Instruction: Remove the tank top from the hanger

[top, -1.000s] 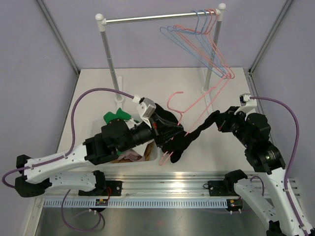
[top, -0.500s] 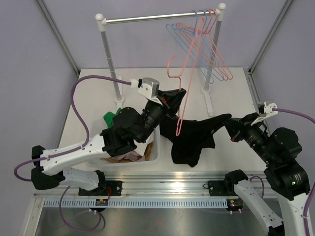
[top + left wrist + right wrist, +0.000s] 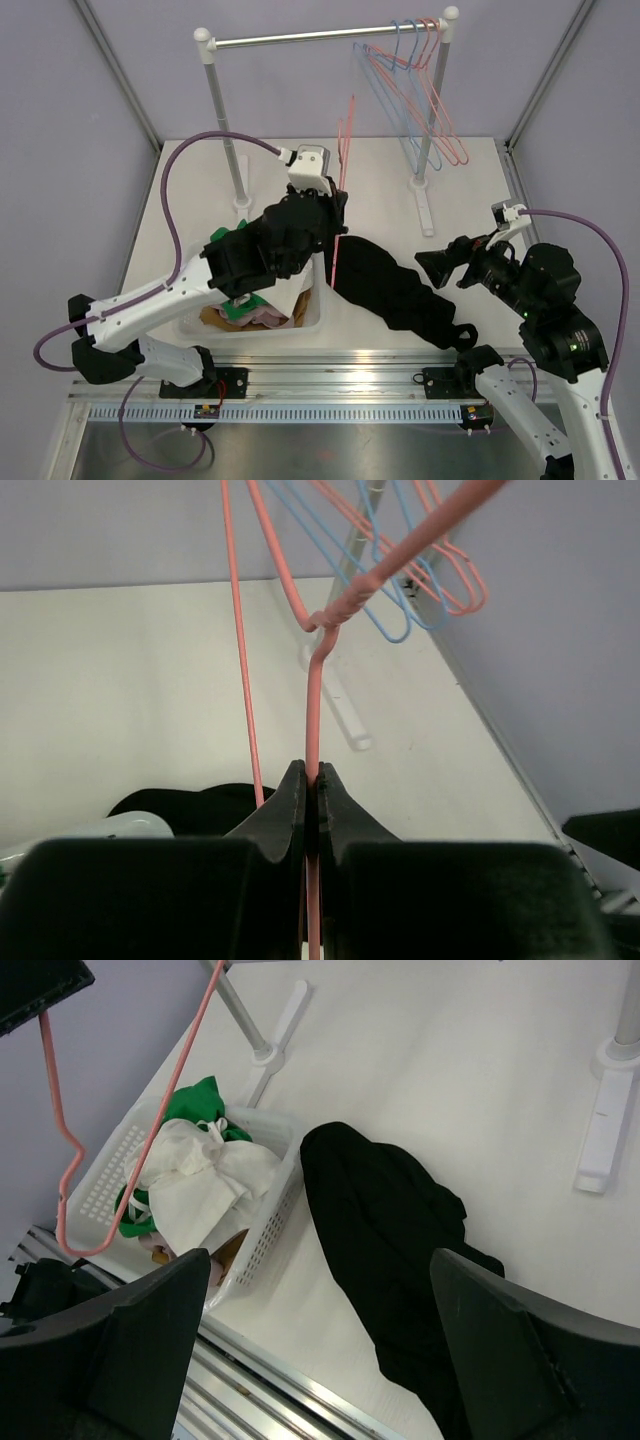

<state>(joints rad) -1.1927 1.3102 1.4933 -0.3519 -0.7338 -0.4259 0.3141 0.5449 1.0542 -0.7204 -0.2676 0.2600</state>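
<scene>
The black tank top lies stretched out on the table right of the basket, also under my right wrist. The pink hanger hangs upright and bare, with my left gripper shut on its wire. In the left wrist view the jaws pinch the hanger's wire just below its twisted neck. My right gripper hovers open above the tank top's right end with nothing between its fingers. Seen from the right wrist, the hanger shows no cloth on it.
A white basket of clothes stands left of the tank top, its rim close to the cloth. A clothes rail at the back carries several pink and blue hangers. Its right post foot stands behind the tank top.
My right gripper has opened and let go of the tank top, which has dropped flat onto the table. The left arm has lifted the hanger upright, clear of the cloth.
</scene>
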